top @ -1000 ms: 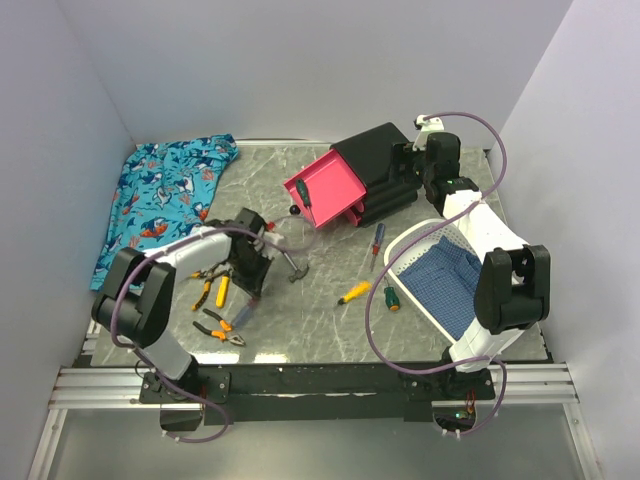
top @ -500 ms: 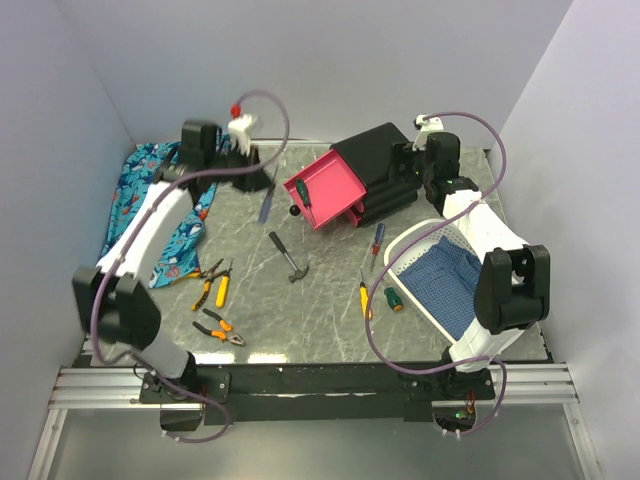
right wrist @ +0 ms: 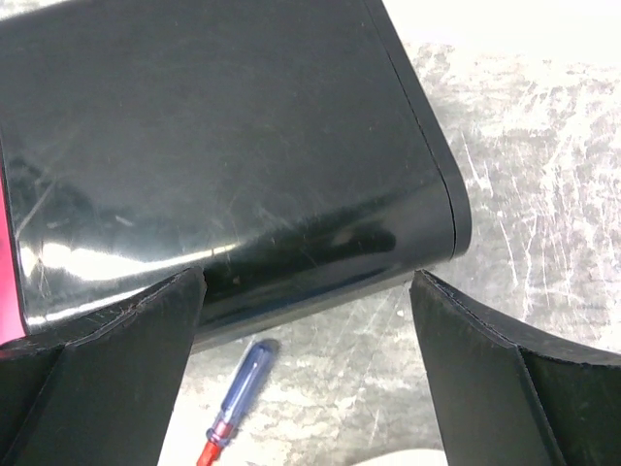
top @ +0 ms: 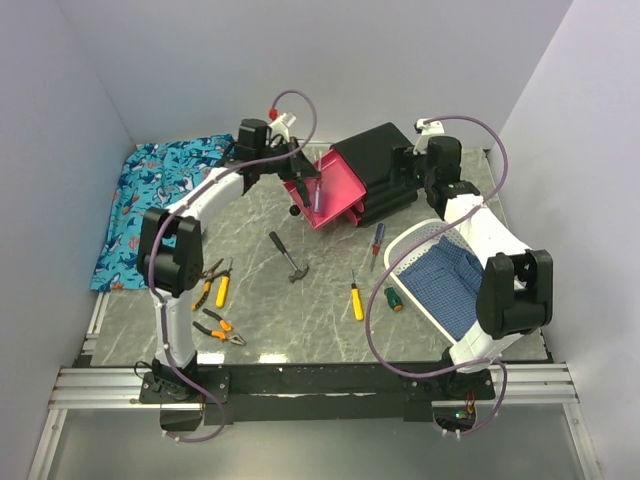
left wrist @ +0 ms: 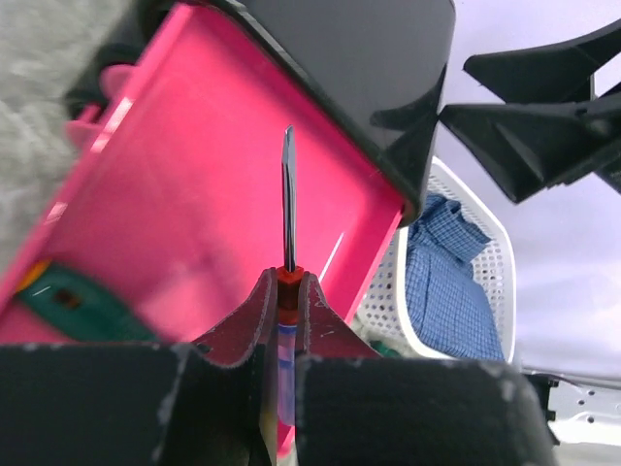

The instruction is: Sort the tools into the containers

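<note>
My left gripper (left wrist: 285, 277) is shut on a red-blue screwdriver (left wrist: 288, 194), whose shaft points out over the open pink drawer (left wrist: 194, 175). From above, the left gripper (top: 310, 183) hovers over that drawer (top: 340, 180) of the black cabinet (top: 385, 160). A green-handled screwdriver (left wrist: 78, 306) lies in the drawer. My right gripper (right wrist: 306, 282) stands open, its fingers by the cabinet's (right wrist: 223, 146) right end. On the table lie a hammer (top: 288, 256), a yellow screwdriver (top: 356, 298), a green screwdriver (top: 393, 299), a second red-blue screwdriver (top: 377, 242) and pliers (top: 212, 285).
A white basket (top: 415, 240) with a blue checked cloth stands at the right. The shark-patterned blue cloth (top: 160, 200) lies at the back left. More orange-handled pliers (top: 220, 330) lie near the left arm's base. Two lower pink drawers (top: 350, 212) stick out slightly.
The left arm rose from the table beside the pliers, swung across the back left and now holds the screwdriver over the open pink drawer. The right arm stayed put.
</note>
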Available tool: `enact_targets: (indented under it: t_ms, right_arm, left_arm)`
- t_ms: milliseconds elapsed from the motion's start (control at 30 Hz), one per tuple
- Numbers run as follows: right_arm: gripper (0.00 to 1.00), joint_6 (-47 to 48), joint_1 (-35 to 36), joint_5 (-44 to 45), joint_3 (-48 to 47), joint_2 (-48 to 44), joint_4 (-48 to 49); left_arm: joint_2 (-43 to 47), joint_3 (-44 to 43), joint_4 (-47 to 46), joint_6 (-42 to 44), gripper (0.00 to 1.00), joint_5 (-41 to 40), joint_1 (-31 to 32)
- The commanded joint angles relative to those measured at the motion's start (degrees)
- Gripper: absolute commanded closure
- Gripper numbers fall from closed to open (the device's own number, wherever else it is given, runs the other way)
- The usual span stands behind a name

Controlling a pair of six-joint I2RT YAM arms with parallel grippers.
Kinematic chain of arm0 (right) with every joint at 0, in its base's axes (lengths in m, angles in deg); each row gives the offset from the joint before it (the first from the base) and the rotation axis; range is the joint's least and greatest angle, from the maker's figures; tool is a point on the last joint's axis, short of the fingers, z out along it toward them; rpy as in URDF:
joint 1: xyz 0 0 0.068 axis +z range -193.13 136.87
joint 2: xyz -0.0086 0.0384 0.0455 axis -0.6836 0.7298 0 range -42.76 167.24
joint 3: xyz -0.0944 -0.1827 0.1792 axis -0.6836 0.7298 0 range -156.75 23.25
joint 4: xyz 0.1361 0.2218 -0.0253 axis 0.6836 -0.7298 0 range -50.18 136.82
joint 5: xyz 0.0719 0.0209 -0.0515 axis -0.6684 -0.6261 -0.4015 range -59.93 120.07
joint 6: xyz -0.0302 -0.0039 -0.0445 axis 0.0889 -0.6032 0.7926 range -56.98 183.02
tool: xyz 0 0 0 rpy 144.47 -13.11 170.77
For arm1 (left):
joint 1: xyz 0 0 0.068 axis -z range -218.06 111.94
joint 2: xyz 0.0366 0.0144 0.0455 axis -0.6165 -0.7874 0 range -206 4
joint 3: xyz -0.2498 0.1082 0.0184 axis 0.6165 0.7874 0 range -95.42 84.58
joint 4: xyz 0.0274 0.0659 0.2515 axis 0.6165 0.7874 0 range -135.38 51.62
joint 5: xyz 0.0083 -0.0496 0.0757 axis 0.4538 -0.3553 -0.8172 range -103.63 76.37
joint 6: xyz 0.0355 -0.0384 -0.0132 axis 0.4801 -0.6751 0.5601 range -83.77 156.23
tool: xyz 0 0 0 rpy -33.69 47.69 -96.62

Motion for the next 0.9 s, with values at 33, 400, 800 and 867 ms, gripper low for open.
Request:
enact_targets:
  t_ms: [33,400,800,867]
  right_arm:
    - [0.06,2.68,0.76,1.35,3.84,-1.12,-7.61]
    - [0.06,2.94,0.76,1.53,5.43,-2.70,-7.17]
    - [0.06,3.20,0.76,1.53,5.52,-3.23,-7.52]
    - [0.06,3.38,0.76,1.62,5.25,-3.14,-7.61]
  left_arm:
    - [-1.08,-4.20,-4.70,-3.50,0.97,-1.84,2.66]
    - [8.99,-2.27,9.34,4.57,0.25,-14.14,-1.64]
    - [27.39,21.82,35.78,33.98,0.42,-34.02,-8.23]
    - [28.43,23.92,40.11,37.44,0.43,-32.00,-8.41]
